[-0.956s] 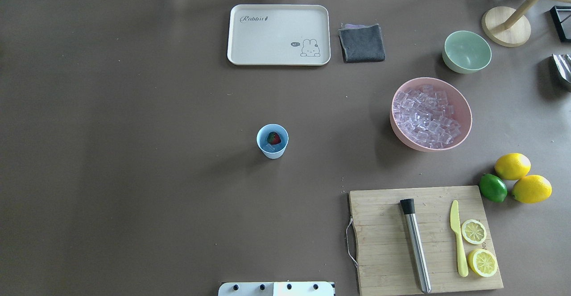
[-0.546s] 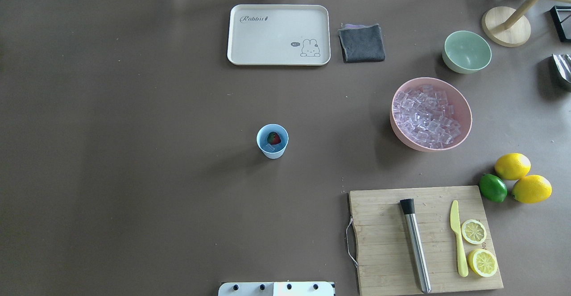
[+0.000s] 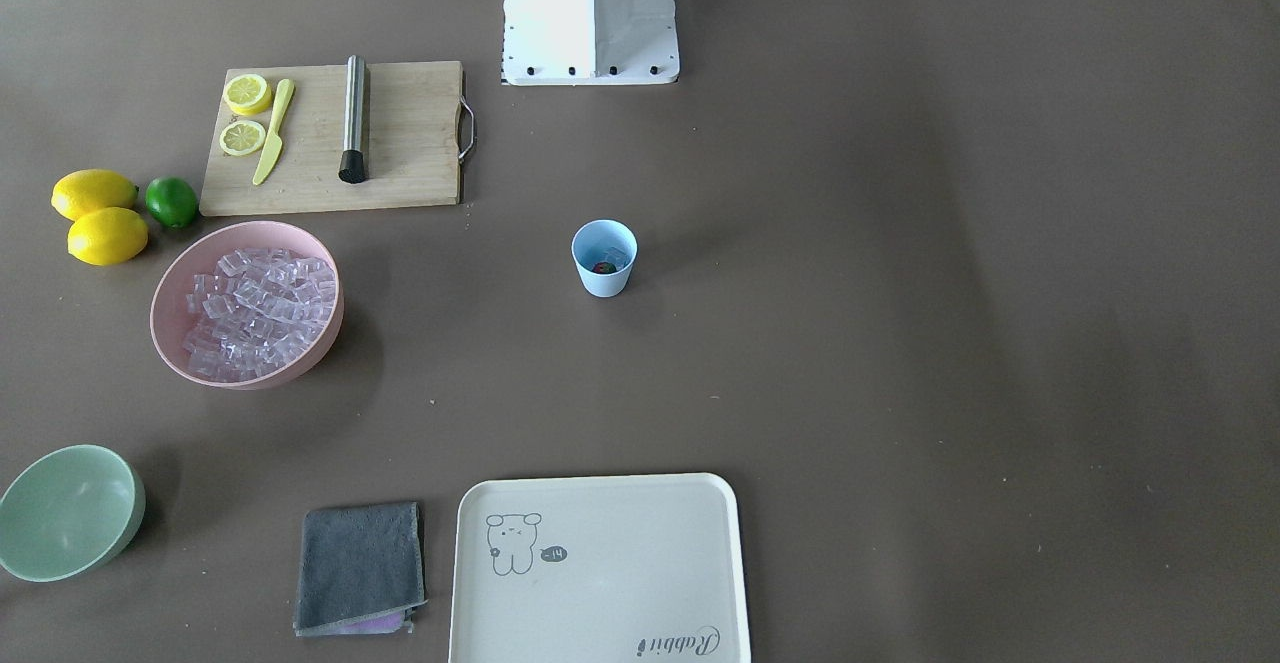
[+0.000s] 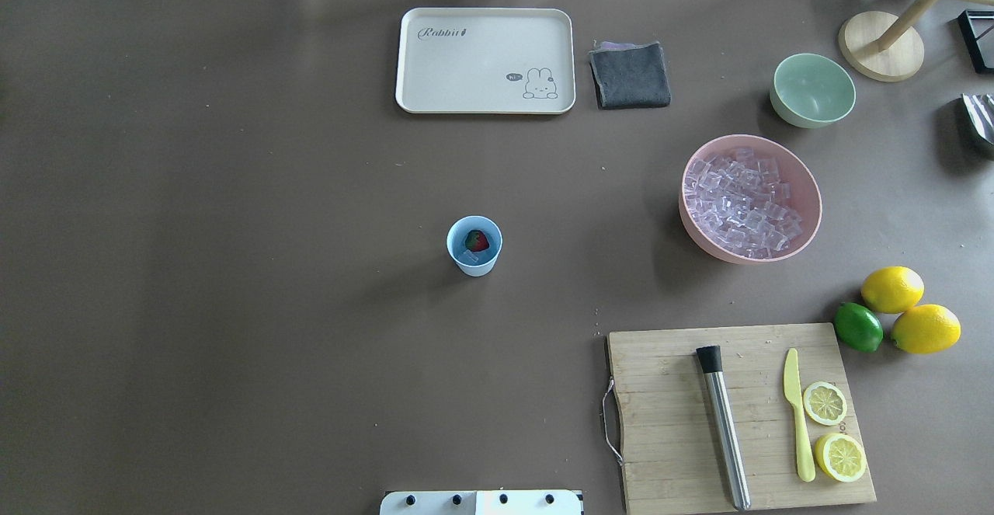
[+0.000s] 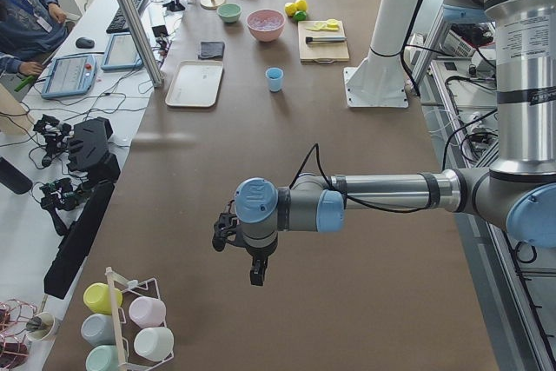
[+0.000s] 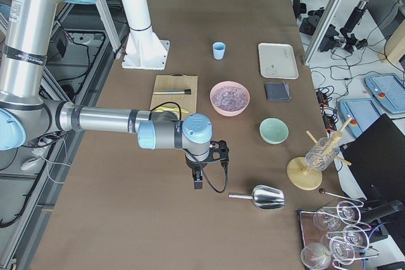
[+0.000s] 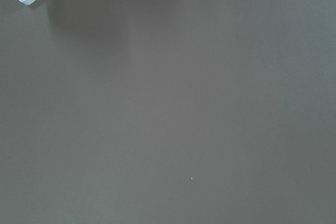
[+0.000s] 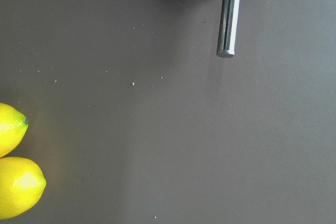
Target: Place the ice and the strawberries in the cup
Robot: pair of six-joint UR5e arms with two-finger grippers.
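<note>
Black left hand (image 5: 222, 235), right hand (image 6: 221, 151): aperture indiscernible.

The cup (image 4: 474, 249) stands in the middle of the table (image 4: 233, 266), with the strawberry (image 4: 477, 241) inside it. To its right in the overhead view, a bowl (image 4: 809, 189) holds the ice (image 4: 742, 203). A cutting board (image 4: 668, 414) lies nearer the robot, and a tray (image 4: 466, 64) and cloth (image 4: 630, 76) lie at the far edge.

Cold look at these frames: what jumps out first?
The pink bowl heaped with clear ice, on the robot's right of the table, draws the eye first. Next the light blue cup alone mid-table, with the strawberry inside. In the side views, the left gripper and right gripper hang over the table's two ends, away from the cup.
</note>
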